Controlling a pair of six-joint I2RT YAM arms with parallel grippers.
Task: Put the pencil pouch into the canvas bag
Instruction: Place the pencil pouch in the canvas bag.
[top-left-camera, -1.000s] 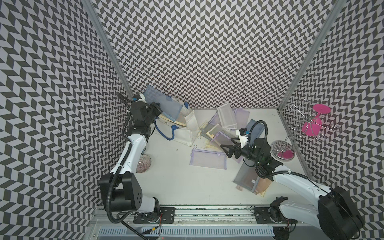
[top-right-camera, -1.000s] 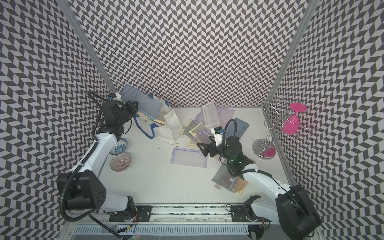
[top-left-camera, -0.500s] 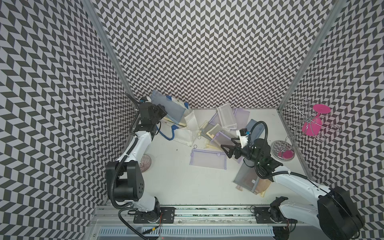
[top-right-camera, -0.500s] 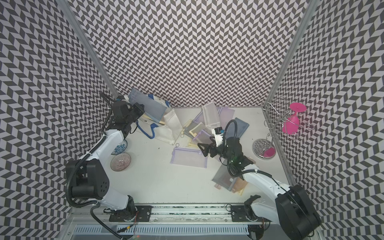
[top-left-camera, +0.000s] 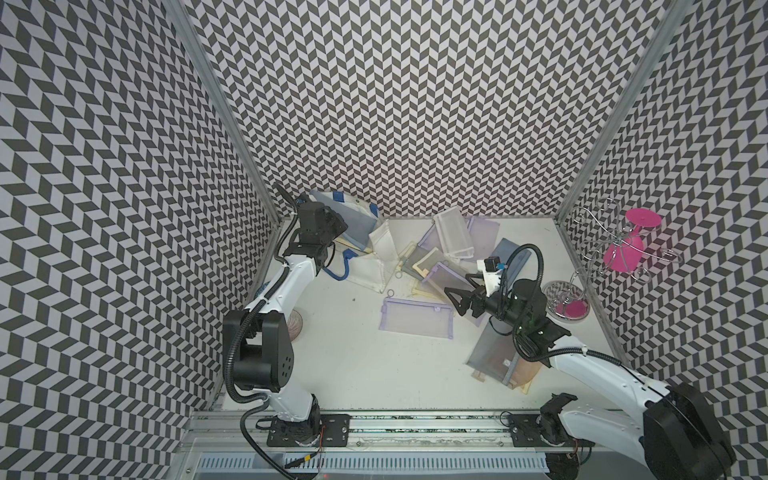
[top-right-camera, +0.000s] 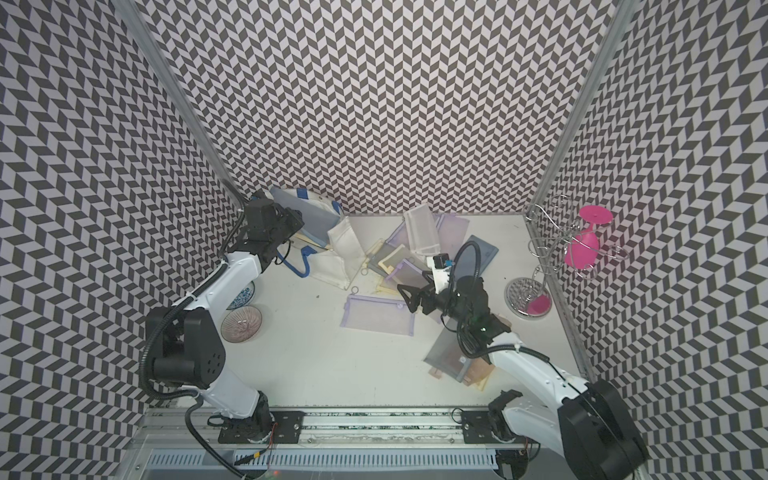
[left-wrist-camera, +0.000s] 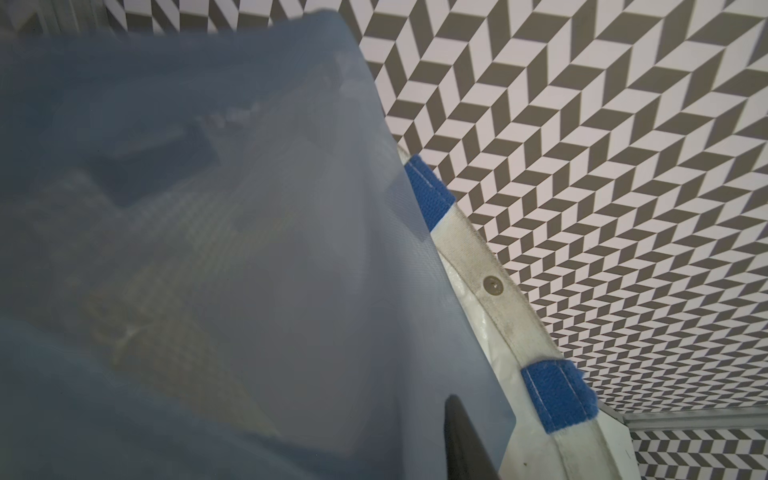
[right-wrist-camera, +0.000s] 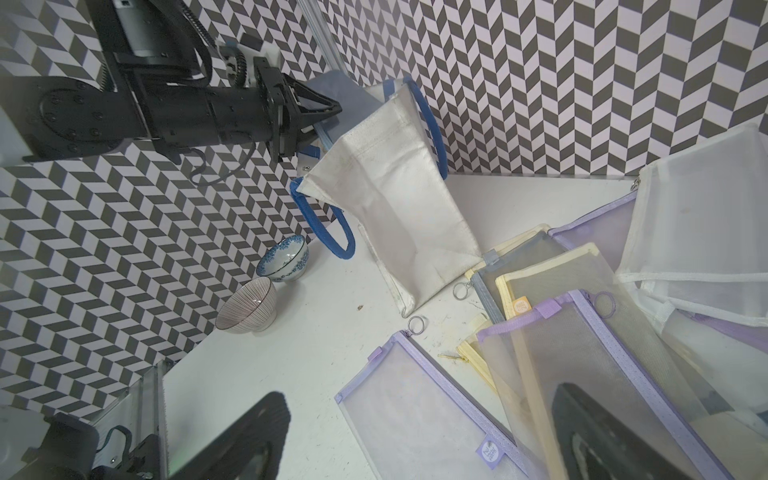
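The pencil pouch (top-left-camera: 353, 224), a blue-grey translucent mesh sleeve, stands at the upper left of the bench area in both top views. Its lower part is inside the mouth of the canvas bag (top-left-camera: 380, 245) and its upper part projects above the rim. In the left wrist view the pouch lies against the inner side of the bag rim (left-wrist-camera: 498, 299), just beside the blue strap tabs and the snap stud. The left hand (right-wrist-camera: 328, 109) is at the pouch's edge, at the upper left of the right wrist view. Its jaws stand narrow there, and whether they clamp the pouch or have let go cannot be told. Assessment: insertion is mostly complete. The pouch has entered the bag opening but does not appear fully seated. What is probably left is release, settling of the pouch below the rim, and withdrawal of the left arm. The bag leans and has soft walls, so the pouch may tip back out. The right hand (top-left-camera: 455, 300) hangs right of centre with jaws wide and empty, above a purple pouch (top-left-camera: 415, 318) lying flat on the bench (top-left-camera: 353, 374). A pile of other pouches (top-left-camera: 453, 237) lies behind it, apart from the bag.
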